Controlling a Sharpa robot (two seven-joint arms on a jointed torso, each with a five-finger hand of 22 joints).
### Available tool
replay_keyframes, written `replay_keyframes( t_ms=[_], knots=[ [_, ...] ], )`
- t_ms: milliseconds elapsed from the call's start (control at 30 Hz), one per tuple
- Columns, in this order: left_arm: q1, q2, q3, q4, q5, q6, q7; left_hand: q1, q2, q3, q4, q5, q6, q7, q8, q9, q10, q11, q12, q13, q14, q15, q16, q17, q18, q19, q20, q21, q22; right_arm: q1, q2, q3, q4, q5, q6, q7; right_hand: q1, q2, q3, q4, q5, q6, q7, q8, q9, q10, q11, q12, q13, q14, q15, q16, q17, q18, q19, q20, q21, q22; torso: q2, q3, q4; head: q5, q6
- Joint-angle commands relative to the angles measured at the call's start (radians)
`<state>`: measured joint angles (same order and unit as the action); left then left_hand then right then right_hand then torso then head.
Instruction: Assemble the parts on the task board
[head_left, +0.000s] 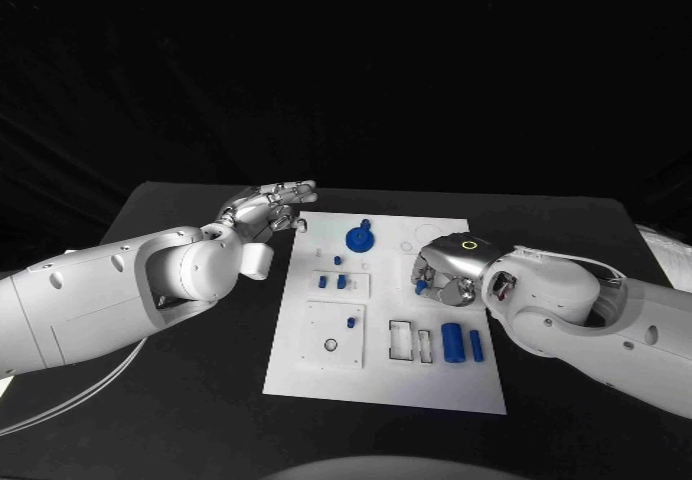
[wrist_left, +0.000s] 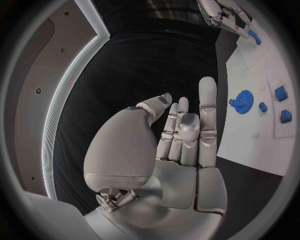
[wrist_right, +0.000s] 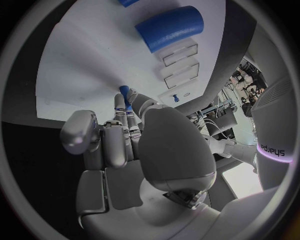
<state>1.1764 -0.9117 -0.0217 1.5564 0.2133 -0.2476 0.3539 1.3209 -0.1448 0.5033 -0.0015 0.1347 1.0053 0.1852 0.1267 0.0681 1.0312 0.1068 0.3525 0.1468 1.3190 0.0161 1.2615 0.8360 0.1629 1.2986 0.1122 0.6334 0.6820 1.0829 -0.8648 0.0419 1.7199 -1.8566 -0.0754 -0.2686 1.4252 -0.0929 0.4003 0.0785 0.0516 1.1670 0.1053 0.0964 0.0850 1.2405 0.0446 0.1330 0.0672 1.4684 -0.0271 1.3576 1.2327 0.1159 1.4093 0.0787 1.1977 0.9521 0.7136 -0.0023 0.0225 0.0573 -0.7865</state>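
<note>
Right hand (head_left: 444, 277) over the right-middle of the task board (head_left: 387, 390), fingers curled in around a small blue part (head_left: 421, 286). Right wrist view shows the blue tip (wrist_right: 124, 91) poking out between the fingertips, so it is held, pinched narrow. How square the part sits in the pinch cannot be told.

Left hand (head_left: 267, 211) at the board's upper left corner, off the plate, fingers loosely together and extended, holding nothing.

On the board: blue gear (head_left: 359, 239) near the top, small blue pegs (head_left: 333, 282) in the left block, large blue cylinder (head_left: 453, 341) and a slimmer one (head_left: 476, 345) lower right, beside two empty rectangular slots (head_left: 413, 342).

Judgement: step in hand is securing the pinch on the small blue part. To do it well, hold the part upright, line it over the socket before lowering, descend slowly, release only once seated. Risk: the part twisting in the fingertips, or the hand knocking the nearby cylinders.
</note>
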Motion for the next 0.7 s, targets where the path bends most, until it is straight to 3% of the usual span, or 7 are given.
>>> replay_keyframes(
  t_ms=[33, 367, 700],
  knots=[
    [0.0, 0.0, 0.001, 0.001, -0.004, 0.019, 0.003, 0.002, 0.005, 0.002, -0.005, 0.006, -0.007, -0.003, 0.006, 0.0, -0.008, -0.001, 0.005, 0.001, -0.006, 0.001, -0.005, -0.001, 0.018, -0.008, -0.001, -0.005, -0.002, -0.004, 0.007, -0.002, -0.001, -0.028, -0.02, 0.001, 0.0, 0.018, 0.008, 0.0, -0.003, 0.01, -0.001, 0.005, 0.007, 0.01, 0.0, -0.005, 0.0, 0.049, -0.007, 0.007, 0.003, -0.005, 0.0, -0.009, 0.007, 0.003, -0.001, -0.0002, 0.0008, -0.002, 0.001],
    [0.0, -0.002, 0.0, 0.0, -0.004, 0.018, 0.001, 0.003, 0.005, 0.002, -0.006, 0.006, -0.007, -0.003, 0.007, 0.001, -0.009, -0.001, 0.008, 0.001, -0.006, 0.001, -0.004, -0.003, 0.018, -0.008, -0.001, -0.005, -0.002, -0.001, -0.023, 0.001, 0.042, -0.01, -0.039, -0.009, -0.003, 0.016, 0.012, 0.0, -0.003, 0.015, -0.001, 0.006, 0.009, 0.017, -0.001, -0.008, 0.0, 0.049, -0.008, 0.009, 0.005, -0.005, 0.002, -0.01, 0.008, 0.005, -0.001, -0.0005, -0.0001, -0.003, 0.003],
    [0.0, -0.002, 0.0, -0.003, -0.005, 0.017, -0.001, 0.004, 0.006, 0.002, -0.007, 0.006, -0.007, -0.003, 0.008, 0.001, -0.011, -0.001, 0.009, 0.001, -0.006, 0.001, -0.004, -0.002, 0.018, -0.008, -0.001, -0.005, -0.002, 0.045, -0.081, 0.012, 0.141, 0.06, -0.04, -0.023, -0.006, 0.011, 0.014, 0.0, -0.003, 0.015, 0.0, 0.004, 0.01, 0.018, 0.0, -0.013, 0.0, 0.049, -0.009, 0.009, 0.005, -0.006, 0.002, -0.011, 0.009, 0.007, 0.0, 0.0003, 0.0007, -0.004, 0.005]
  ],
)
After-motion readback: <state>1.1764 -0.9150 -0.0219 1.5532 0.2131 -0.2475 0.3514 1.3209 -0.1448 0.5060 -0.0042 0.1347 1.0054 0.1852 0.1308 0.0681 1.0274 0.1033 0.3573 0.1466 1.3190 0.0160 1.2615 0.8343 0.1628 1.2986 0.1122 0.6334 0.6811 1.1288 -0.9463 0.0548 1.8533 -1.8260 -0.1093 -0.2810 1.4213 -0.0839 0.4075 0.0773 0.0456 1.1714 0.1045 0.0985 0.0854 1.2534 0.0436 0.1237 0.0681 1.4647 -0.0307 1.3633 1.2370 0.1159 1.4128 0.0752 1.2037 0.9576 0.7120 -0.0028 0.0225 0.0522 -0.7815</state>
